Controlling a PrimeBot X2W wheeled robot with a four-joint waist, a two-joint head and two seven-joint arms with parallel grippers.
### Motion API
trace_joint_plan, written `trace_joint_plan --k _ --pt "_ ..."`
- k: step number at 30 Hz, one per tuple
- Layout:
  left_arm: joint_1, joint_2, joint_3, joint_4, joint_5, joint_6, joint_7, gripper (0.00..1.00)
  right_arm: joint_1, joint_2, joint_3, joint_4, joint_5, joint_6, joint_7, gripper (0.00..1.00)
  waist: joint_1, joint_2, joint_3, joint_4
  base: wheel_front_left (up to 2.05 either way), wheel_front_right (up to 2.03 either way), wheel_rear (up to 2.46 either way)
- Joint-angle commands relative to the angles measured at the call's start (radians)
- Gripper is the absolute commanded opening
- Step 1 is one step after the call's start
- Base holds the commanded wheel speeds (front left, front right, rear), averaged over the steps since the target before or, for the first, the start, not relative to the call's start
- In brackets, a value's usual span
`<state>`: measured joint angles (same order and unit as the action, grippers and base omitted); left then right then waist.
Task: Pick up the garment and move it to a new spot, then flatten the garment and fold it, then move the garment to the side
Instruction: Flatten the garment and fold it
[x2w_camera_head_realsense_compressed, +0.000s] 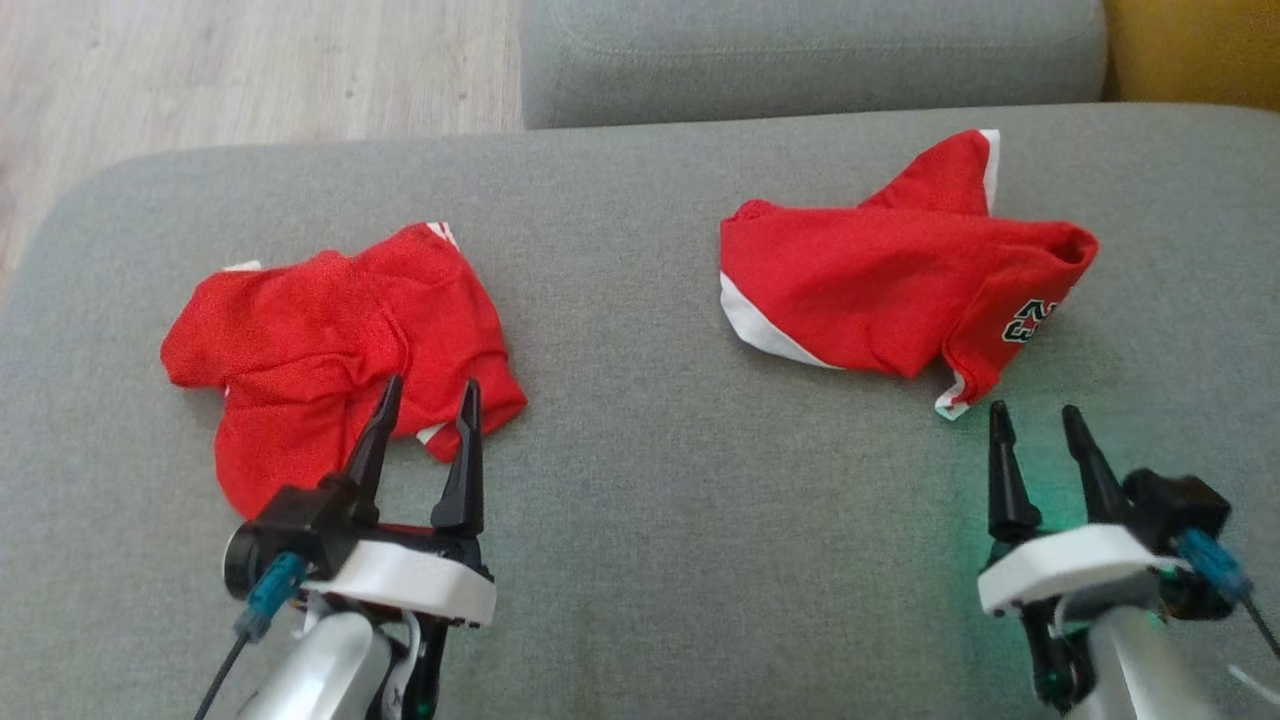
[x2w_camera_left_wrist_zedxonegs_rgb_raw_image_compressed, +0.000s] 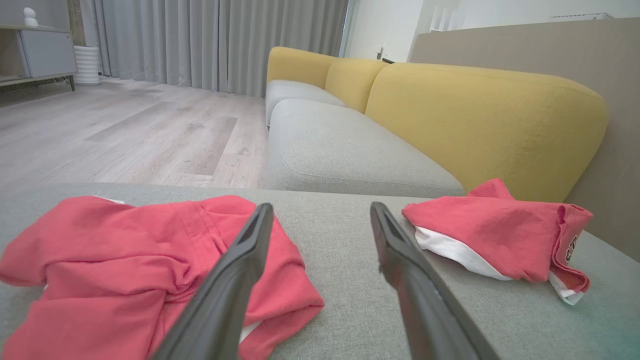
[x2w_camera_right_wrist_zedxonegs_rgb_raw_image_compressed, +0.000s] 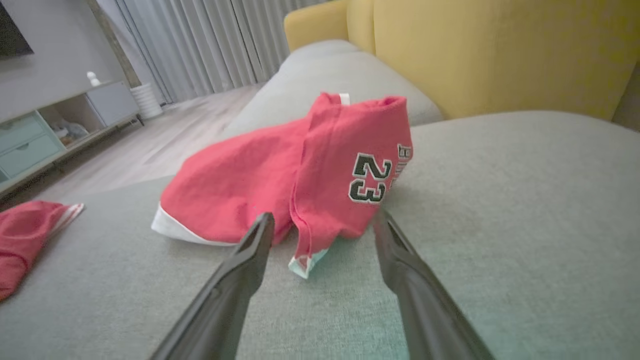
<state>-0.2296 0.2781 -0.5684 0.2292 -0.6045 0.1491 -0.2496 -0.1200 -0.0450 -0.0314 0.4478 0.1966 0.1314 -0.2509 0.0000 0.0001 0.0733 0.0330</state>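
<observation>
Two crumpled red garments lie on the grey sofa seat (x2w_camera_head_realsense_compressed: 640, 480). The left garment (x2w_camera_head_realsense_compressed: 330, 340) (x2w_camera_left_wrist_zedxonegs_rgb_raw_image_compressed: 125, 255) has thin white trim; my left gripper (x2w_camera_head_realsense_compressed: 428, 395) (x2w_camera_left_wrist_zedxonegs_rgb_raw_image_compressed: 320, 212) hovers open over its near right edge, nothing between the fingers. The right garment (x2w_camera_head_realsense_compressed: 900, 290) (x2w_camera_right_wrist_zedxonegs_rgb_raw_image_compressed: 300, 175) (x2w_camera_left_wrist_zedxonegs_rgb_raw_image_compressed: 500, 235) has a white hem and a black "23". Just short of its near corner my right gripper (x2w_camera_head_realsense_compressed: 1035, 420) (x2w_camera_right_wrist_zedxonegs_rgb_raw_image_compressed: 322, 220) stands open, fingers on either side of the hanging corner, apart from it. The left garment's edge (x2w_camera_right_wrist_zedxonegs_rgb_raw_image_compressed: 25, 235) also appears at the left of the right wrist view.
A second grey seat cushion (x2w_camera_head_realsense_compressed: 810, 50) lies beyond, with yellow backrests (x2w_camera_left_wrist_zedxonegs_rgb_raw_image_compressed: 475, 115) along the right. Wooden floor (x2w_camera_head_realsense_compressed: 250, 70) drops off past the seat's far left edge. A low cabinet (x2w_camera_right_wrist_zedxonegs_rgb_raw_image_compressed: 60, 125) and grey curtains (x2w_camera_left_wrist_zedxonegs_rgb_raw_image_compressed: 215, 40) stand far off.
</observation>
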Motion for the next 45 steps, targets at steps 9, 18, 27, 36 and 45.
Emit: trace_joint_plan --k 9,18,27,36,45 --pt "-0.059 -0.021 0.056 -0.009 0.032 -0.027 -0.012 1.00 -0.216 -0.005 0.039 0.297 0.014 -0.001 0.003 1.00 0.0000 -0.0001 0.037 0.029 0.00 0.00 0.00" --pt "-0.061 -0.044 0.076 0.014 0.053 -0.050 -0.012 1.00 -0.349 -0.005 0.040 0.521 0.000 -0.001 -0.009 0.54 0.0000 -0.0001 0.052 0.055 0.00 0.00 0.00" --pt "-0.053 -0.056 0.109 0.026 0.064 -0.056 -0.012 1.00 -0.331 -0.005 0.094 0.339 -0.024 -0.001 -0.011 0.00 0.0000 -0.0001 0.030 0.037 0.00 0.00 0.00" --pt "-0.013 -0.080 0.132 0.037 0.074 -0.066 -0.012 1.00 -0.306 -0.005 0.327 0.061 0.075 -0.001 -0.006 0.00 0.0000 -0.0001 -0.051 0.008 0.00 0.00 0.00" --pt "0.023 -0.099 0.163 0.035 0.087 -0.074 -0.012 1.00 -0.303 -0.005 0.340 -0.043 0.076 -0.001 0.078 0.00 0.0000 -0.0001 -0.099 -0.008 0.00 0.00 0.00"
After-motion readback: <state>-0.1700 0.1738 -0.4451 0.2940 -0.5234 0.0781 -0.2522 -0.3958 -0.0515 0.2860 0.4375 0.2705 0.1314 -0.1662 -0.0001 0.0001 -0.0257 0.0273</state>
